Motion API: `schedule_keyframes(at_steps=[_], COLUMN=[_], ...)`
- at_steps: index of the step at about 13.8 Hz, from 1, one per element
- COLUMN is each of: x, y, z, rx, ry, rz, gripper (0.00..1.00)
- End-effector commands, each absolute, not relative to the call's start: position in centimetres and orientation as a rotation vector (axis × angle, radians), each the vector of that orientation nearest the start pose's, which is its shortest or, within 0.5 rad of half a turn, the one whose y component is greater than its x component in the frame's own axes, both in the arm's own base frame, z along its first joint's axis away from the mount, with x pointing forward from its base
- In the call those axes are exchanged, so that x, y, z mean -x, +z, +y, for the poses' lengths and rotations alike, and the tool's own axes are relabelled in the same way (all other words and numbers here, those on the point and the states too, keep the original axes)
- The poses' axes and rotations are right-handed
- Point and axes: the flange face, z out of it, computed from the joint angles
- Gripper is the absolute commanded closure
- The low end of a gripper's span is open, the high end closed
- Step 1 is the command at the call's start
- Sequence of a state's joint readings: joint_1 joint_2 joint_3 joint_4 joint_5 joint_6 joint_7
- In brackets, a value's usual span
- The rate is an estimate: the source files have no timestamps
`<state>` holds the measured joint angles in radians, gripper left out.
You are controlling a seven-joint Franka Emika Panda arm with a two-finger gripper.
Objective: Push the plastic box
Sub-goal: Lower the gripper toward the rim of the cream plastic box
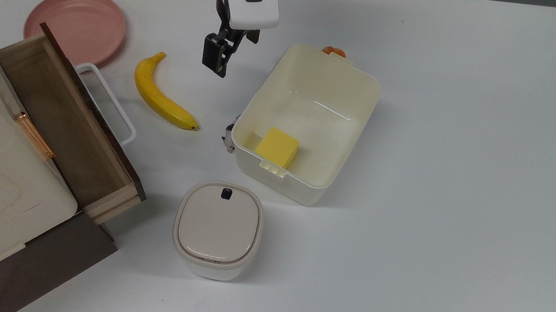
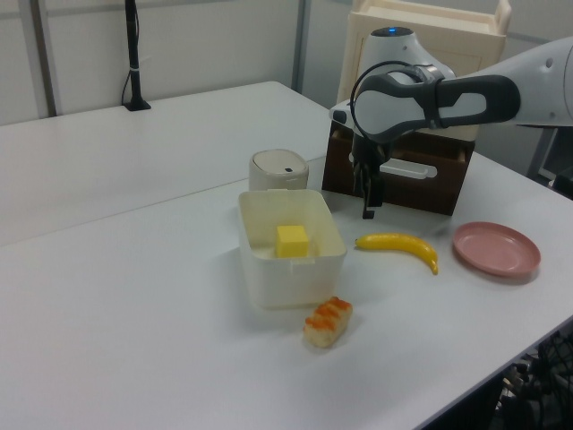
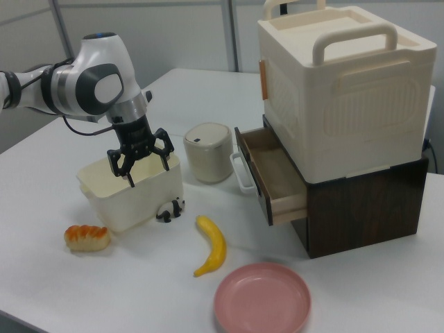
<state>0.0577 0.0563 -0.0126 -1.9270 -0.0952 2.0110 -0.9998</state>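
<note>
The plastic box [image 1: 325, 91] is a cream-white lidless tub near the table's middle, with a yellow block [image 1: 277, 148] lying inside it. It also appears in the left view [image 2: 295, 276] and the right view [image 3: 132, 201]. My gripper [image 1: 226, 48] hangs over the table at the top view's left of the box, near its far corner, between the box and a banana [image 1: 162, 97]. In the right view the gripper [image 3: 142, 170] stands open with nothing between its fingers, in front of the box's rim. In the left view the gripper [image 2: 367, 204] points straight down.
A small white container with a beige lid [image 1: 217, 228] stands in front of the box. A cabinet with an open wooden drawer [image 1: 63, 117] is at the top view's left, a pink plate [image 1: 76, 25] behind it. A bread roll [image 2: 328, 321] and a small panda toy [image 3: 170, 208] lie against the box.
</note>
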Motion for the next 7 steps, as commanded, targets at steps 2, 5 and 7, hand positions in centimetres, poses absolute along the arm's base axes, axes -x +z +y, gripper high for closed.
schedule_keyframes(at_steps=[2, 5, 7], x=[-57.0, -57.2, -57.4], y=[45.5, 44.8, 44.5], z=[2.3, 2.6, 2.6], rx=[2.751, 2.744, 2.743], ry=[0.031, 0.041, 0.043], rz=[-1.706, -1.704, -1.704], gripper=[0.0, 0.0, 0.0])
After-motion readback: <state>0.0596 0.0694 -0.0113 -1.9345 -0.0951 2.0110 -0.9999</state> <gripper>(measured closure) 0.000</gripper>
